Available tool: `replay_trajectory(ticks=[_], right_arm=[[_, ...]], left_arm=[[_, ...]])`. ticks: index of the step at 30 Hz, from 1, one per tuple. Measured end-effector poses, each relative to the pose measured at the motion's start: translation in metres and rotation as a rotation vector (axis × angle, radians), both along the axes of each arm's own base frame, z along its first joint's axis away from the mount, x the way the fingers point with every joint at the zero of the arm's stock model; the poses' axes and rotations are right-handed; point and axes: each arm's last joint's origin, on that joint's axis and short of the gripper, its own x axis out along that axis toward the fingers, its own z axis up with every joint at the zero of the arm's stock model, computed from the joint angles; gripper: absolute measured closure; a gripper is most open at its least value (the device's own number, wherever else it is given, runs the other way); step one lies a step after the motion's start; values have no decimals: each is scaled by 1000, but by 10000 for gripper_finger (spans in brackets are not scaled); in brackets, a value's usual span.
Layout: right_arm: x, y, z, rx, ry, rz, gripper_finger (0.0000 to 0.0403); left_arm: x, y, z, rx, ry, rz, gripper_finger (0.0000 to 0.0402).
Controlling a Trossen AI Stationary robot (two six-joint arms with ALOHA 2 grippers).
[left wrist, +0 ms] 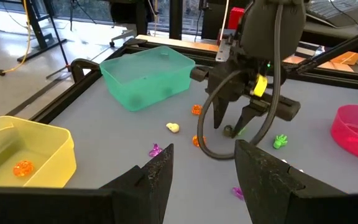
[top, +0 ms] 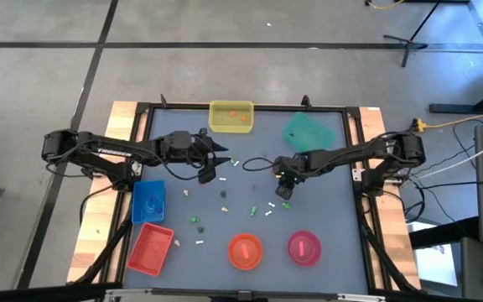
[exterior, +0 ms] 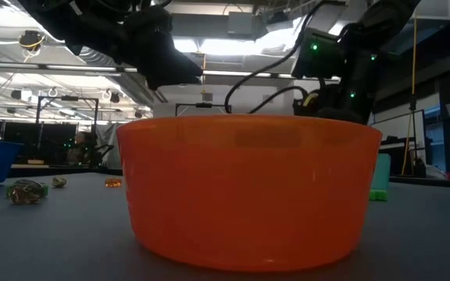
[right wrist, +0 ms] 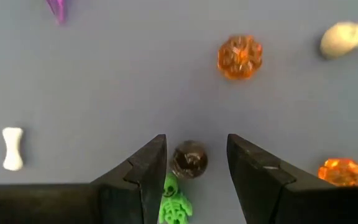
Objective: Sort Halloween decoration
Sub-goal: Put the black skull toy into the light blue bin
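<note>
From the low view we lose most of the table behind the orange bowl point(exterior: 250, 190), which fills the middle of the frame; both arms show there only as dark shapes at the top. The trinkets are mere specks from above, scattered over the grey table point(top: 334, 210) between the two arms and the bowls along the lower edge.

The mat is flat blue-grey inside a black frame on a concrete floor; behind it stands a lit workshop with stands and cables.

The right wrist view gives what the others cannot: the right gripper point(right wrist: 196, 163) with fingers spread, a dark round trinket point(right wrist: 189, 159) between them (we cannot tell whether they touch it), a green skeleton point(right wrist: 175, 205) at the frame's bottom, an orange pumpkin point(right wrist: 240, 56) at upper right and a white bone point(right wrist: 12, 148) at left. The left gripper point(left wrist: 199, 169) hangs open above the table near centre-left of the high view, with the yellow tray point(left wrist: 23, 155) holding an orange piece and the green tray point(left wrist: 146, 76) before it.
</note>
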Motion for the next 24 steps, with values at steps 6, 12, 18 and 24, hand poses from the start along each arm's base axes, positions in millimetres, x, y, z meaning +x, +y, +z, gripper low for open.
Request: replay_trajectory(ticks=[6, 12, 18, 24], right_arm=[[1, 0, -7, 1, 26, 0, 236], [2, -1, -10, 2, 37, -2, 236], [2, 0, -10, 10, 38, 1, 261], [2, 0, -10, 12, 38, 2, 312]], left_arm=[[0, 0, 0, 0, 0, 0, 247], [0, 0, 0, 0, -1, 0, 247], [0, 0, 0, 0, -1, 0, 247], [0, 0, 0, 0, -1, 0, 247]])
